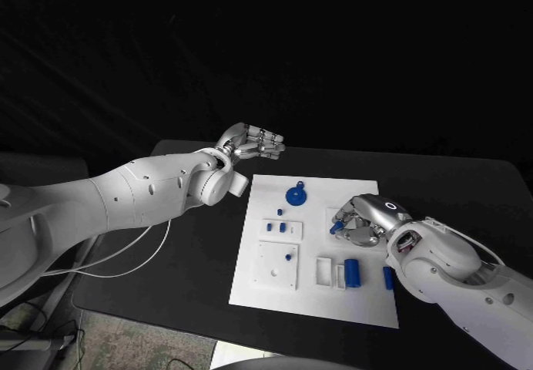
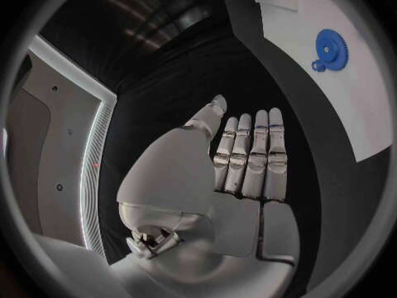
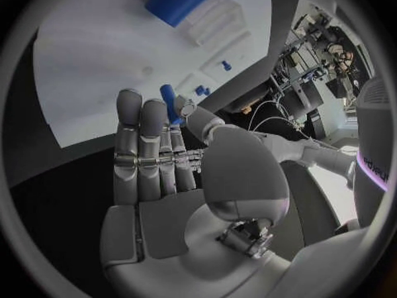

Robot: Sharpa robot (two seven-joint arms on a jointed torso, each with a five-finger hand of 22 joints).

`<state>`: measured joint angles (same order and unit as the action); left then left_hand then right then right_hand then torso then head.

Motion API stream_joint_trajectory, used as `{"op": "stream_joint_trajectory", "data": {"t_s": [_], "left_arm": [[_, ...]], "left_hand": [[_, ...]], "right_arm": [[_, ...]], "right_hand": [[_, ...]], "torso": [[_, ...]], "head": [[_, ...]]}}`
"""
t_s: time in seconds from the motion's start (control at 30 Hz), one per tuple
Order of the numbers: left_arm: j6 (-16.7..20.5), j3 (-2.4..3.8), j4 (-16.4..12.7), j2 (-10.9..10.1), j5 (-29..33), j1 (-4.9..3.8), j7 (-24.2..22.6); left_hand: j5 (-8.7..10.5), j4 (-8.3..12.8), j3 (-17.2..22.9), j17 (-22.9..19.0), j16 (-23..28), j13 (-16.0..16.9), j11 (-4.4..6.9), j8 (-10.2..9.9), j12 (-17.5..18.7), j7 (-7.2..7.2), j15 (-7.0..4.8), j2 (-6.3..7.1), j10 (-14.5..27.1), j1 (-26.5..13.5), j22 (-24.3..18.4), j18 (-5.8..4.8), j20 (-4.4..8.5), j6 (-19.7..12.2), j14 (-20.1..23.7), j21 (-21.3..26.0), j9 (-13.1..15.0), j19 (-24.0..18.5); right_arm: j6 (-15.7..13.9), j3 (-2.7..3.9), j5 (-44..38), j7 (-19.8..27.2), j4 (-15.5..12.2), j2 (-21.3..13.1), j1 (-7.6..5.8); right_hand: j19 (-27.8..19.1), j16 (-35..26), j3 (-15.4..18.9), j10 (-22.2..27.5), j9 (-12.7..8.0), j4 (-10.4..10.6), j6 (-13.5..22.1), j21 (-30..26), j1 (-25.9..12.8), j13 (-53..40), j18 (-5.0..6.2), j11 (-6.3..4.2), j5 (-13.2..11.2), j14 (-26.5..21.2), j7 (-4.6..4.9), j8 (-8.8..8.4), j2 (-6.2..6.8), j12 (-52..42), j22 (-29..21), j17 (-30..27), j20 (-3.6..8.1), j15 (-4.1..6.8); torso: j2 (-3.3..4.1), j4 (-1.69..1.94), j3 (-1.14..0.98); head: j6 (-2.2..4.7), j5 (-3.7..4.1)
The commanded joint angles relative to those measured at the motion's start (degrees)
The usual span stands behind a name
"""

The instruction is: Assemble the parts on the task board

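Here the left hand point(image 1: 253, 142) is hovering over the black table point(image 1: 166, 262) just past the far left corner of the task board point(image 1: 250, 289), its fingers lying straight and side by side with nothing in them. On the board, a white block point(image 1: 278, 266) near the left edge is carrying a small blue peg point(image 1: 289, 257), and a smaller white block point(image 1: 281, 227) beyond it is holding two short blue pegs. Toward the far edge a blue gear point(image 1: 296, 195) is lying flat. Nearer the right edge, a blue cylinder point(image 1: 352, 270) is lying beside a white slotted holder point(image 1: 337, 272), and another blue piece point(image 1: 389, 278) is lying just beside the right arm. The right hand point(image 1: 361, 221) is hanging low over the board's right half, pinching a blue pin point(image 1: 336, 227) between thumb and fingertip, the other fingers lying straight.
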<state>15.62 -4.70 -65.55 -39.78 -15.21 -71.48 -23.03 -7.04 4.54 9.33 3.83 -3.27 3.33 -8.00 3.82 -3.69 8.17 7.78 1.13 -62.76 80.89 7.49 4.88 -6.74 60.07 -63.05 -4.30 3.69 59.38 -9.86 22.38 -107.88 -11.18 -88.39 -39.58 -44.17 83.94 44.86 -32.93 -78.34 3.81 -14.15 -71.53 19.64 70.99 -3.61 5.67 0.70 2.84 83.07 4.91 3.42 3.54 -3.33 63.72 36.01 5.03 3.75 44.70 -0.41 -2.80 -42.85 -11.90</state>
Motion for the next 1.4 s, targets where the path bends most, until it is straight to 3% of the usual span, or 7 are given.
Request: {"op": "stream_joint_trajectory", "data": {"t_s": [0.03,0.33,0.5,0.67,1.0,1.27,1.4], "left_arm": [[-0.71,0.03,-0.04,0.16,0.3,-0.08,-0.44],[-0.6,0.03,0.26,0.58,0.3,-0.08,-0.5],[-0.8,-0.01,0.95,1.3,0.36,-0.08,-0.48],[-1.37,-0.05,1.34,2.02,0.43,-0.08,-0.46],[-1.77,-0.06,1.71,2.9,0.58,-0.08,-0.43],[-1.83,-0.09,1.67,3.0,0.6,-0.08,-0.46],[-1.89,-0.09,1.61,3.05,0.61,-0.08,-0.47]], "left_hand": [[0.37,-0.37,-0.01,-0.01,-0.24,-0.02,0.14,-0.15,0.17,-0.07,-0.09,-0.04,-0.1,0.45,-0.05,-0.32,0.04,0.01,-0.23,-0.37,-0.03,0.22],[0.37,-0.37,-0.01,-0.01,-0.24,-0.02,0.14,-0.15,0.17,-0.07,-0.09,-0.04,-0.1,0.45,-0.05,-0.32,0.04,0.01,-0.23,-0.37,-0.03,0.22],[0.34,-0.39,0.04,-0.01,-0.24,-0.03,0.15,-0.16,0.17,-0.08,-0.09,-0.04,-0.11,0.6,-0.13,-0.31,0.05,0.05,-0.23,-0.4,-0.03,0.25],[0.33,-0.48,-0.02,-0.02,-0.24,-0.02,0.12,-0.16,0.17,-0.08,-0.06,-0.01,-0.04,0.48,-0.17,-0.33,0.02,0.06,-0.16,-0.38,-0.03,0.21],[0.21,-0.46,0.01,-0.01,-0.24,-0.02,0.13,-0.15,0.17,-0.08,-0.05,-0.04,-0.03,0.53,-0.21,-0.31,0.01,0.07,-0.14,-0.38,-0.02,0.22],[0.21,-0.46,0.01,-0.01,-0.24,-0.02,0.13,-0.15,0.17,-0.08,-0.05,-0.04,-0.03,0.53,-0.21,-0.31,0.01,0.07,-0.14,-0.38,-0.02,0.22],[0.21,-0.46,0.01,-0.01,-0.24,-0.02,0.13,-0.15,0.17,-0.08,-0.05,-0.04,-0.03,0.53,-0.21,-0.31,0.01,0.07,-0.14,-0.38,-0.02,0.22]], "right_arm": [[0.18,0.07,5.51,-0.6,-1.31,-0.12,-0.18],[2.02,0.04,4.83,0.44,-3.16,1.56,-0.3],[3.12,-0.77,2.93,1.38,-3.27,3.63,-0.3],[3.97,-2.6,1.75,2.35,-2.56,6.2,-0.29],[4.74,-7.41,-2.91,4.25,-1.72,9.63,-0.26],[3.82,-10.13,-7.68,4.81,-1.11,11.14,-0.25],[3.46,-10.85,-9.29,4.81,-0.69,11.7,-0.25]], "right_hand": [[1.92,-0.29,-0.26,-0.49,0.59,-0.2,-1.24,0.07,-0.21,-0.05,0.62,0.05,0.08,0.1,-0.58,0.28,-0.53,-0.19,0.1,0.05,0.4,0.38],[1.87,-0.33,-0.31,-0.46,0.58,-0.27,-1.17,-0.01,-0.26,-0.06,0.6,0.09,0.21,0.12,-0.55,0.26,-0.73,-0.18,0.2,0.09,0.42,0.38],[1.83,-0.36,-0.27,-0.47,0.64,-0.47,-1.16,-0.12,-0.44,-0.07,0.62,0.1,0.26,0.03,-0.55,0.27,-0.87,-0.19,0.4,0.18,0.39,0.38],[1.81,-0.43,-0.27,-0.43,0.65,-0.55,-1.11,-0.19,-0.53,-0.07,0.64,0.11,0.51,0.02,-0.54,0.27,-0.98,-0.19,0.46,0.15,0.41,0.39],[1.86,-0.55,-0.3,-0.37,0.68,-0.97,-0.98,-0.4,-0.83,-0.07,0.73,0.16,0.89,0.07,-0.51,0.26,-1.27,-0.19,0.6,0.08,0.35,0.37],[1.95,-0.59,-0.28,-0.4,0.73,-1.28,-1.01,-0.41,-0.96,-0.08,0.71,0.15,1.04,0.1,-0.53,0.28,-1.38,-0.2,0.75,0.04,0.36,0.35],[1.96,-0.59,-0.3,-0.42,0.74,-1.37,-1.03,-0.43,-0.98,-0.07,0.71,0.15,1.05,0.11,-0.53,0.28,-1.41,-0.19,0.79,0.03,0.34,0.33]], "torso": [[-0.01,-0.02,0.04],[-0.07,0.02,0.15],[-0.15,0.08,0.17],[-0.03,0.15,0.28],[-0.02,0.22,0.1],[0.02,0.14,0.06],[0.02,0.13,0.02]], "head": [[-0.1,-0.35],[-0.42,-1.53],[-0.59,-2.37],[-0.63,-3.33],[-1.21,-5.16],[-1.58,-5.92],[-1.66,-6.06]]}}
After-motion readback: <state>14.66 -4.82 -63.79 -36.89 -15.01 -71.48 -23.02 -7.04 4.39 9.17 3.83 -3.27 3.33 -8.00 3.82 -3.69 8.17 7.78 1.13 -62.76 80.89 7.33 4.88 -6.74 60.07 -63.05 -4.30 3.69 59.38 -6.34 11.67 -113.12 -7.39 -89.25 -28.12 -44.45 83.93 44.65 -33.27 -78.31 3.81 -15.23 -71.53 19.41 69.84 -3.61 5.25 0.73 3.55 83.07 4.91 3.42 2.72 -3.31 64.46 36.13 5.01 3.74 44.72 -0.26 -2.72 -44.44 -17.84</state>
